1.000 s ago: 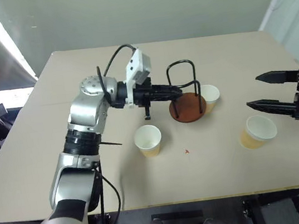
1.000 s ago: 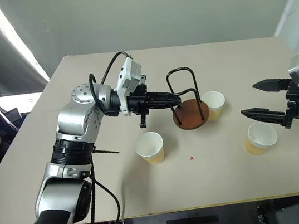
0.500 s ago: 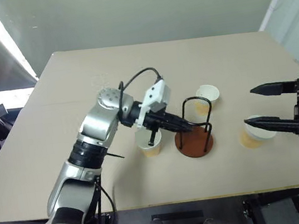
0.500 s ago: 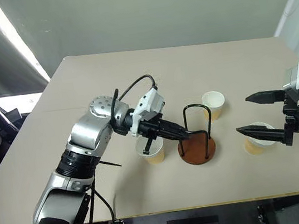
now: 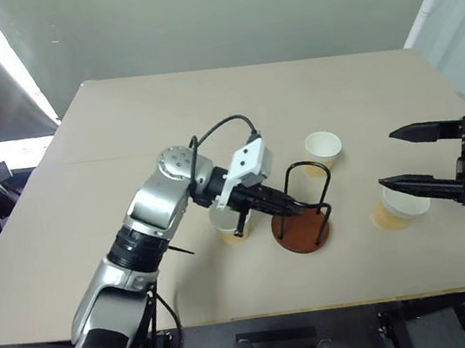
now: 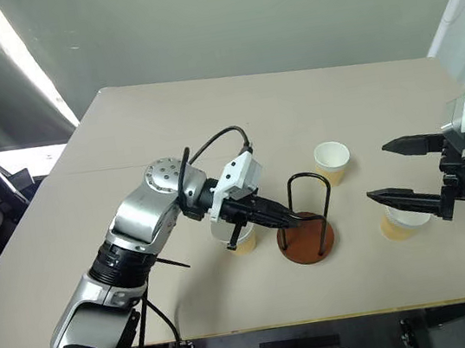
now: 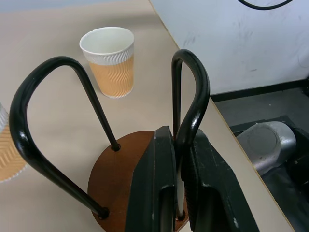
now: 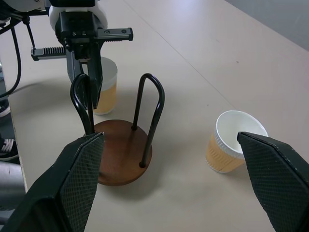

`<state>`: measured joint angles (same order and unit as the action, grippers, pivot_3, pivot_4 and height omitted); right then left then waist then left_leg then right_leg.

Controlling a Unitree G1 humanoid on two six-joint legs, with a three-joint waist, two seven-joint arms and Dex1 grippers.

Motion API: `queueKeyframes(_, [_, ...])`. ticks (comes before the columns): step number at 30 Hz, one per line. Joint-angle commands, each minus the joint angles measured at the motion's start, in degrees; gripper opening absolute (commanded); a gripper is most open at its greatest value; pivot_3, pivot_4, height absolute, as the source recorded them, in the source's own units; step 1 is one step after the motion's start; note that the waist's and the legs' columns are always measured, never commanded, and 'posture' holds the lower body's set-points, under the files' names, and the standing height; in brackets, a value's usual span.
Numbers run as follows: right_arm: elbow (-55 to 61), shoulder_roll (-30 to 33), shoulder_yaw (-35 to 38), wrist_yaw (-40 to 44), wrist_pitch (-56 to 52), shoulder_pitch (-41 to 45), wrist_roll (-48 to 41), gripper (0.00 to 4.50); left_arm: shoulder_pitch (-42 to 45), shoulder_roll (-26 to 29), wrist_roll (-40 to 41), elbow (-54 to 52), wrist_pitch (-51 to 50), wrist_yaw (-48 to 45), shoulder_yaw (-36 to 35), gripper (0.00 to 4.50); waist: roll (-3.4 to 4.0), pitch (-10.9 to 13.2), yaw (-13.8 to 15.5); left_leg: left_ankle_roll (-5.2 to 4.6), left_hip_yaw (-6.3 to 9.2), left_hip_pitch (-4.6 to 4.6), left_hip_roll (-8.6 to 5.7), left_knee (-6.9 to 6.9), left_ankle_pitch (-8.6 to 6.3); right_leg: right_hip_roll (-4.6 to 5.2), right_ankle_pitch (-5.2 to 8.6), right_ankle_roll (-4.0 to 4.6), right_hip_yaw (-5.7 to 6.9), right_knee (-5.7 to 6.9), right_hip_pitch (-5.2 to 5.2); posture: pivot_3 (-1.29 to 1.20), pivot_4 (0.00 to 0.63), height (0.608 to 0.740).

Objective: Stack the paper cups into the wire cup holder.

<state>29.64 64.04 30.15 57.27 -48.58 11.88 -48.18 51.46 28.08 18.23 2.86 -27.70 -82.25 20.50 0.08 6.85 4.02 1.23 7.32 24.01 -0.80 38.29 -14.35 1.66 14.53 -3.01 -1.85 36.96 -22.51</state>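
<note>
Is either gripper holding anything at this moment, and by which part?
The left gripper is shut on one upright loop of the wire cup holder. The right gripper is open and holds nothing.

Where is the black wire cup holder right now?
In the head views, the wire cup holder stands near the table's front edge, about midway across. The left tool is clamped on one of its loops, and a paper cup stands just to its left.

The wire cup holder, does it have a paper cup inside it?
No, the wire cup holder stands empty on its brown base, and the nearest paper cup sits on the table beside it.
</note>
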Motion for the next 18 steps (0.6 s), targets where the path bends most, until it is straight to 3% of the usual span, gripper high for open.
queueKeyframes(1, [0.1,0.9,0.1,-0.4,1.2,1.2,0.2,4.50,0.6,-0.2,-0.2,-1.7,-0.5,0.5,0.1,0.03,0.00,0.0,0.0,0.00,0.00,0.00,0.00,0.00,0.00,0.00,0.00,0.00,0.00,0.00,0.00,0.00,0.150,0.740])
queueKeyframes(6, [-0.1,1.0,-0.3,-0.3,1.8,1.1,0.6,4.50,-1.3,-0.8,1.1,-3.6,-2.5,0.6,1.0,1.56,0.01,0.0,0.0,0.00,0.00,-0.01,0.00,0.00,0.00,0.00,0.00,0.00,0.00,0.01,0.00,0.00,0.150,0.740])
queueKeyframes(14, [-0.2,1.2,-0.5,-0.2,2.1,1.1,1.0,4.50,-2.7,-0.7,1.9,-7.1,-4.9,1.2,1.0,4.47,0.00,0.0,0.0,0.00,0.00,-0.01,0.00,0.02,0.00,0.00,0.00,0.00,0.00,0.02,0.00,0.00,0.150,0.740])
queueKeyframes(18, [-0.2,1.3,-1.1,-0.1,2.1,1.4,1.0,4.50,-2.4,0.5,1.9,-7.2,-4.0,1.1,-0.1,4.47,0.01,0.0,0.0,0.00,-0.01,-0.03,0.00,0.02,0.00,0.00,0.00,0.00,0.00,0.03,0.00,0.00,0.150,0.740])
